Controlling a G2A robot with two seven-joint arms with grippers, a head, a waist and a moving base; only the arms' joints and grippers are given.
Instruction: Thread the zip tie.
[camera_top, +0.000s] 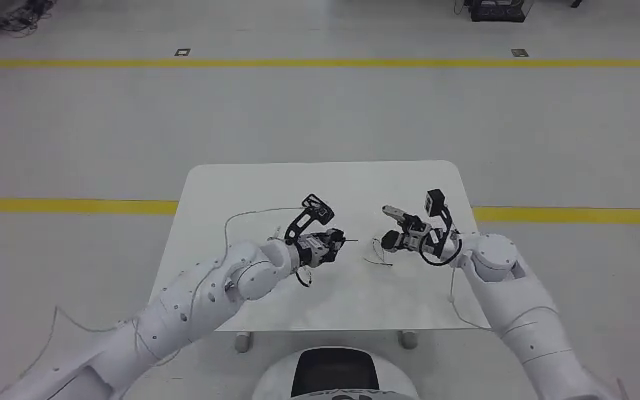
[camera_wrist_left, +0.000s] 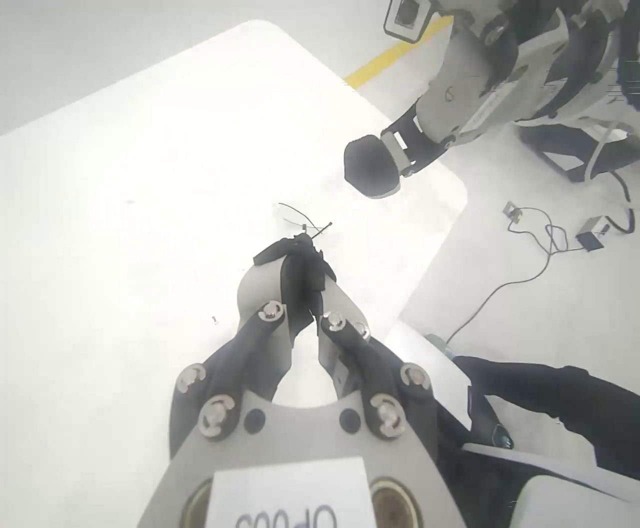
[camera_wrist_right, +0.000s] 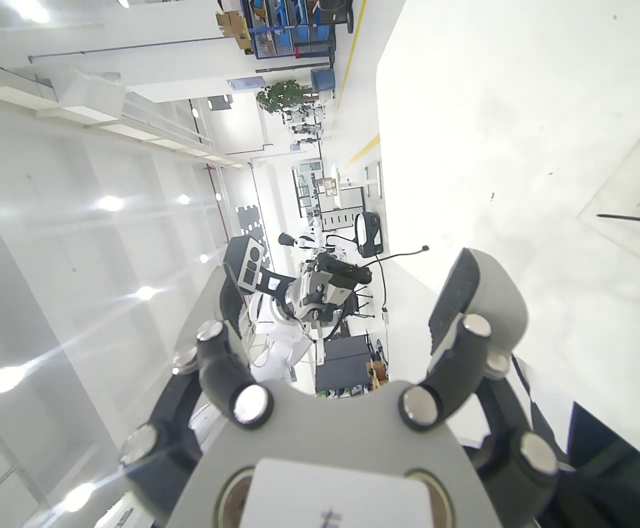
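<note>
A thin black zip tie (camera_top: 341, 240) sticks out of my left gripper (camera_top: 328, 245), which is shut on it a little above the middle of the white table (camera_top: 260, 190). In the left wrist view the left gripper (camera_wrist_left: 302, 250) pinches the tie (camera_wrist_left: 322, 230), whose short end points toward the right gripper's black fingertip (camera_wrist_left: 372, 167). My right gripper (camera_top: 389, 228) hovers open to the right, a small gap from the tie's end. Between the open fingers of the right gripper (camera_wrist_right: 345, 280), the left gripper (camera_wrist_right: 325, 290) shows farther off, with the tie (camera_wrist_right: 400, 254) reaching out from it.
A thin dark strand (camera_top: 375, 257) lies on the table between the two grippers. A pale cable (camera_top: 245, 214) curls over the table's left part. The table's right edge (camera_wrist_left: 440, 235) is close, with cables (camera_wrist_left: 545, 240) on the floor beyond.
</note>
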